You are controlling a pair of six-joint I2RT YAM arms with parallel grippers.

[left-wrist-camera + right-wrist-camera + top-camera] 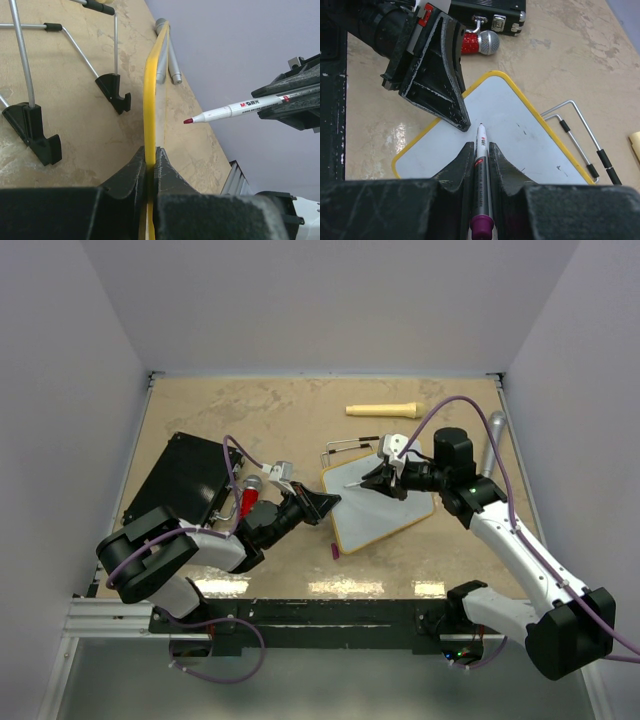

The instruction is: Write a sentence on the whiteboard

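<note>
Above tabletop (250, 410): unwritten whiteboard (395, 510) clamped in left jaws; marker (481, 144) clamped in right jaws, tip hovering; next, gentle touchdown.

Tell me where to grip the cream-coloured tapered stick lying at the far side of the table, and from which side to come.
Take the cream-coloured tapered stick across its slim middle, coming straight down from above. It lies flat on the tan table, long axis left to right, with bare surface before and behind it, so fingers closing front-to-back should straddle it.
</note>
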